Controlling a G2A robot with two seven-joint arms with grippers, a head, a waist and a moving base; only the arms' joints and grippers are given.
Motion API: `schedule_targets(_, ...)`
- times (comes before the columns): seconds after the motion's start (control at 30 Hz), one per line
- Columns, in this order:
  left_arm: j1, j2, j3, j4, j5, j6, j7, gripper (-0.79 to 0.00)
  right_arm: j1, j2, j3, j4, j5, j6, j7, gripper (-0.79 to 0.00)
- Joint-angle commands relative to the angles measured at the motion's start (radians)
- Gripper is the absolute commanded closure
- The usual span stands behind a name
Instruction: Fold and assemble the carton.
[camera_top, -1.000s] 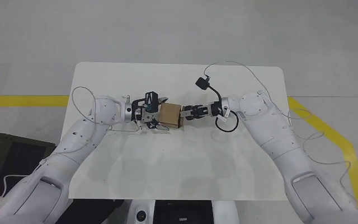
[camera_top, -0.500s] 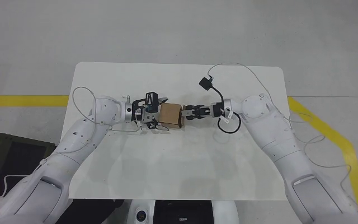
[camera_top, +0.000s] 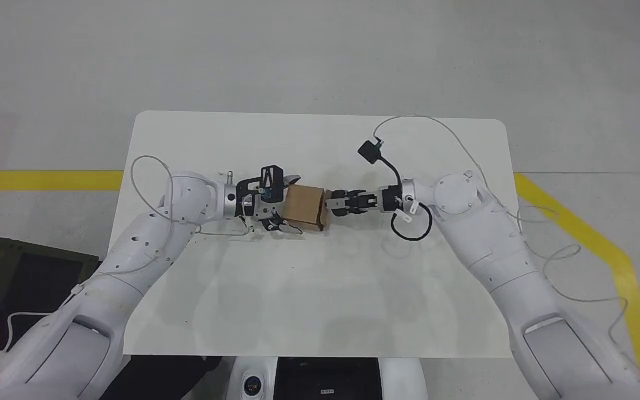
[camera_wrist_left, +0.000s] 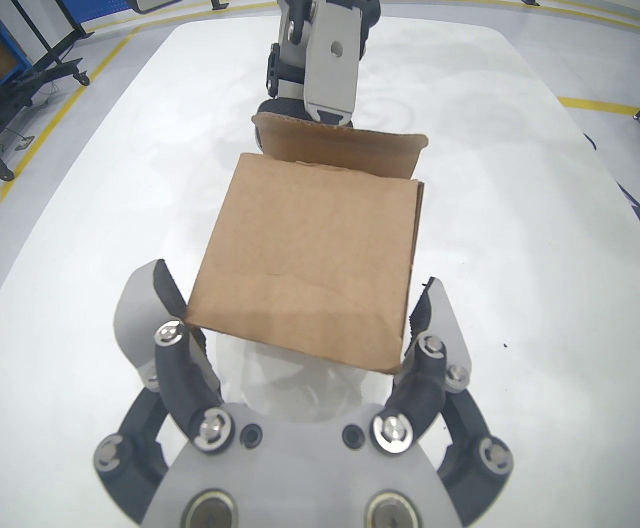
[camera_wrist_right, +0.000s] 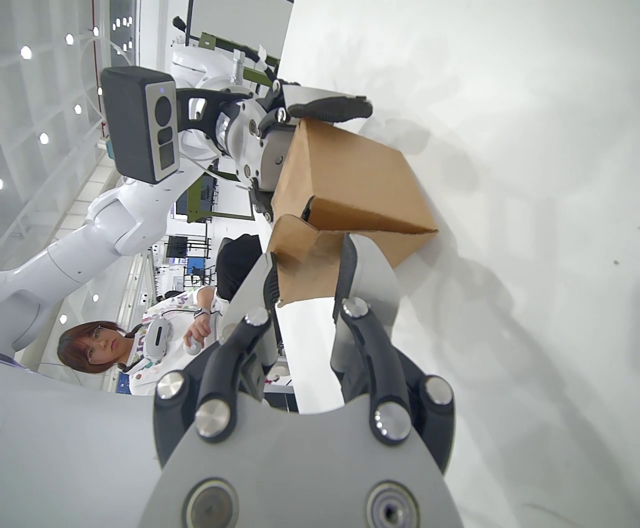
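The carton (camera_top: 304, 207) is sitting near the middle of the white counter (camera_top: 400, 290), between the two arms. The left tool (camera_wrist_left: 295, 295) is straddling one end of it, its fingers (camera_wrist_left: 170, 295) wide open beside the two opposite side walls, so it is not gripping the carton. At the other end, the right tool (camera_wrist_right: 310, 270) has its part-open fingertips against the outside of an end flap (camera_wrist_right: 295, 245), and that end of the carton is standing partly open
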Motion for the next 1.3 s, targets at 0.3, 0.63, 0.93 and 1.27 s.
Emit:
schedule_targets(0.3,0.0,0.0,0.0,0.001,0.002,0.0,0.002,-0.785,0.011,-0.001,-0.018,0.006,-0.028,0.049,0.028,-0.209)
schedule_targets(0.63,0.0,0.0,-0.002,0.001,0.004,-0.002,0.003,-0.785,0.03,-0.011,-0.043,0.046,-0.037,0.045,0.034,-0.188)
schedule_targets(0.93,0.0,0.001,-0.003,0.0,0.007,-0.001,0.007,-0.785,0.064,-0.028,-0.071,0.067,-0.029,0.039,0.038,-0.182)
schedule_targets(1.27,0.0,0.001,-0.003,0.0,0.006,-0.003,0.008,-0.785,0.1,-0.043,-0.093,0.088,-0.029,0.042,0.044,-0.172)
